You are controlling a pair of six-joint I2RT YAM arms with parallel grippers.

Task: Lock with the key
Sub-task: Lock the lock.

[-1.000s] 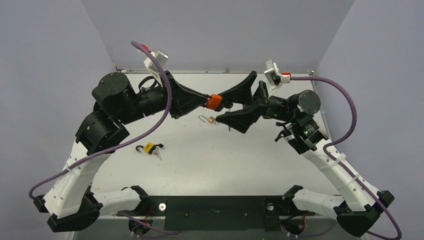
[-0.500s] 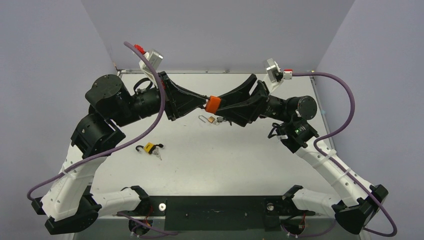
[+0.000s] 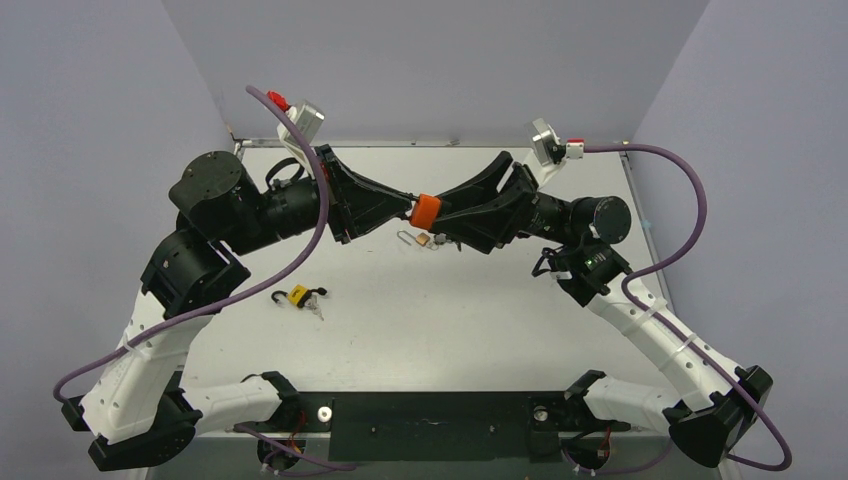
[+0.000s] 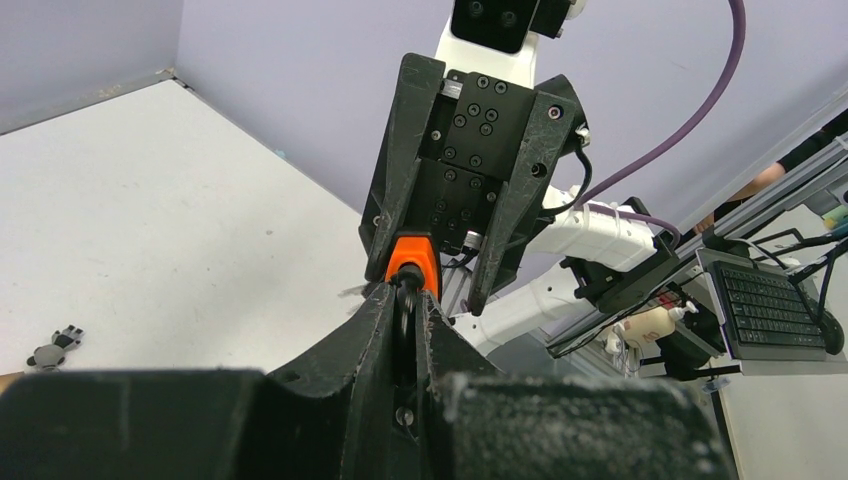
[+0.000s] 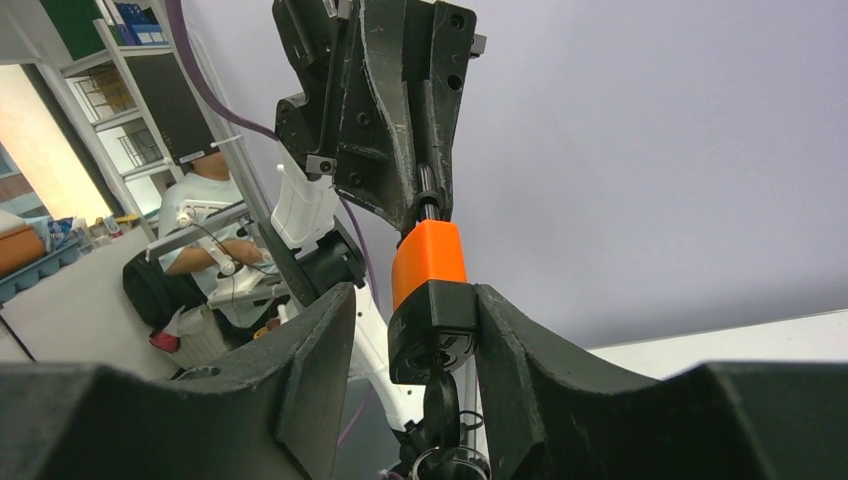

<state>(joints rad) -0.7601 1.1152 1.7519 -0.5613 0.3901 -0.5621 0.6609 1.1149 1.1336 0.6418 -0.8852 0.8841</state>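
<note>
My left tool [image 3: 407, 206] is clamped on the shackle of the orange padlock [image 3: 426, 210], holding it in the air over the 12 o'clock side of the table [image 3: 450, 320]. My right tool [image 3: 447, 218] straddles the padlock's body from 3 o'clock, one finger touching. Whether it is gripping, I cannot tell. The key [image 5: 437, 400] hangs from the padlock's underside. A yellow padlock [image 3: 298, 295] lies at 8 o'clock.

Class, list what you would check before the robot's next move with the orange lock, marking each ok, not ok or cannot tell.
1. Left gripper shut on the shackle: ok.
2. Lock between the right gripper's fingers: ok.
3. Right grip clamped firm: cannot tell.
4. Key in the keyhole: ok.
5. Shackle pushed fully home: cannot tell.
</note>
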